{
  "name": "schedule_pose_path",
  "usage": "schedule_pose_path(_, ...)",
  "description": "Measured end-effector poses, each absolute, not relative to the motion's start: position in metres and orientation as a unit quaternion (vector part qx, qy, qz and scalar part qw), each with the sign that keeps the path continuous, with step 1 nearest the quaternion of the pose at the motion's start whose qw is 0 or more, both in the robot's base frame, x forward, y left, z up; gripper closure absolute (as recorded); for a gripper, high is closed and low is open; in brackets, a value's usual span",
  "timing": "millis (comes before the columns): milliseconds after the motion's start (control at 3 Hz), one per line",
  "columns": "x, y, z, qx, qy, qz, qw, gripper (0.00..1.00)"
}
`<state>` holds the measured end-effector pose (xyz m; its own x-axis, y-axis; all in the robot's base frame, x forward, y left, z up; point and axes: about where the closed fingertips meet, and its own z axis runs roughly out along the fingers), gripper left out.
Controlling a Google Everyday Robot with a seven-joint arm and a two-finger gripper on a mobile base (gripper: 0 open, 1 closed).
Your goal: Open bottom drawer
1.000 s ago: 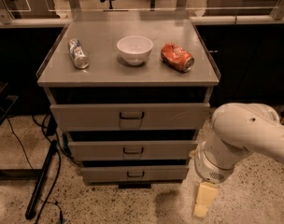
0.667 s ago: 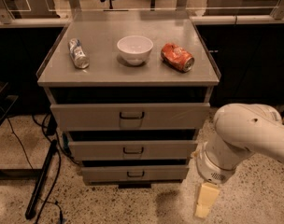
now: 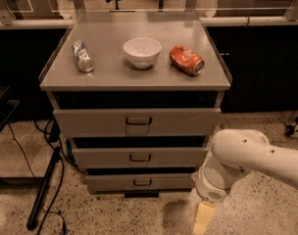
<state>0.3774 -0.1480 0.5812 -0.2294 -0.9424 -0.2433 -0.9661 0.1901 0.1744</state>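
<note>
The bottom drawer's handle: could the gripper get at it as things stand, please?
Probably yes. The gripper hangs low near the floor, right of the bottom drawer, and nothing stands between it and the handle. It points downward, so it would need turning.

The bottom drawer [image 3: 142,182] and the tabletop [image 3: 114,78] look like matt grey metal. The bowl [image 3: 142,52] is smooth, glossy white. The red can [image 3: 187,59] has shiny metal skin. The end effector [image 3: 202,221], low to the right of this drawer, looks like pale matt plastic.
</note>
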Motion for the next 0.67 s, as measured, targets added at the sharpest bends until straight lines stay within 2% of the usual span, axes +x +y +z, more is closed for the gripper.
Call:
schedule_pose_path(333,0.3937,-0.1405,0.5427,-0.612,0.772,0.162,0.055,0.00)
schedule_pose_path(667,0.3938,-0.1404,0.5426,-0.612,0.772,0.162,0.055,0.00)
